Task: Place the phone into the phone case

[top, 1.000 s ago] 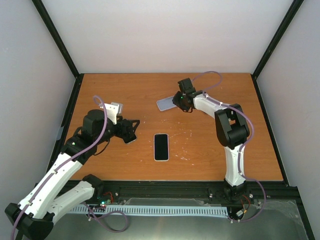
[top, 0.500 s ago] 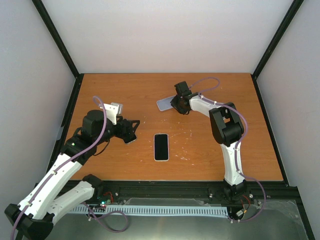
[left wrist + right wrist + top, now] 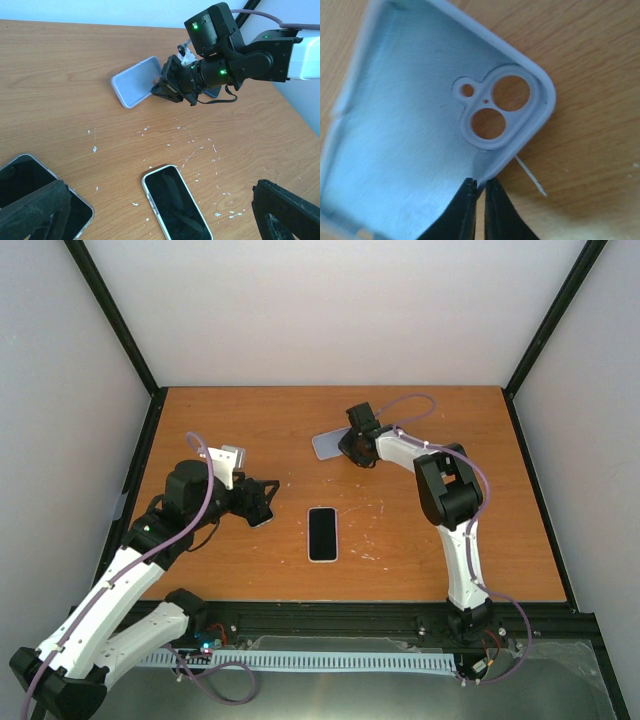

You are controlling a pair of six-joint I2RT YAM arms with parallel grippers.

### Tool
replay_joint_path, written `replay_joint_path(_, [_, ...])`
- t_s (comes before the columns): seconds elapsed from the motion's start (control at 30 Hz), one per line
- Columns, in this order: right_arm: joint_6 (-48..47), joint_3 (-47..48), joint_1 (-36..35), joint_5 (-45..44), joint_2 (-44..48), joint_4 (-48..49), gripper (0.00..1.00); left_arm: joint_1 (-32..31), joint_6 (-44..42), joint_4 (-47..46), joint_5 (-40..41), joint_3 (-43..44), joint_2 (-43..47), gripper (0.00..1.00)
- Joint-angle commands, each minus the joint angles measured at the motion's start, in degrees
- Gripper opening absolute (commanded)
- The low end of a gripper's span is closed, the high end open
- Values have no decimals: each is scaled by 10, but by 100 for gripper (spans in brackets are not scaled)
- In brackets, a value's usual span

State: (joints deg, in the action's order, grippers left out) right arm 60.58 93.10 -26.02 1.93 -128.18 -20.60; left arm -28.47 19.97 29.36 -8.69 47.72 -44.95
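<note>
A: Where's the phone (image 3: 322,533)?
B: Flat on the table (image 3: 420,540), screen up and dark, nothing touching it. Not in the case.
A: And the case (image 3: 328,445)?
B: Beyond the phone, a bit to its right, well apart. Pale blue, open side up. R gripper (image 3: 480,192) is pinched narrow on its rim by the cam cutout. The fingers (image 3: 464,212) have the rim between them.
A: Is it lifted?
B: In the L wrist view the gripped end looks tipped up. Top view's too small to tell. The R wrist view cuts off much of the case.
A: L gripper (image 3: 262,502)?
B: Just left of the phone, jaws wide, holding nothing. In its own view the fingers (image 3: 37,212) are cut off at the bottom corners.
A: Anything else?
B: A 2nd phone (image 3: 30,185) left of the phone, under the L gripper. It's partly behind a finger and cut by the frame edge. Also white specks (image 3: 192,157) around the phone.
</note>
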Motion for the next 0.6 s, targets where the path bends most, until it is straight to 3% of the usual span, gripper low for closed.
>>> replay_joint_path(0.0, [-60,-39,-2,-36,53,-32,3,-2,-12,-11,12,3,4,99])
replay_joint_path(0.4, [-246,-211,0,-3,243,-85,3,-3,-10,-11,18,2,2,100])
replay_joint_path(0.57, [-235,-293,-2,0,348,-65,9,-3,-9,-12,21,2,-4,99])
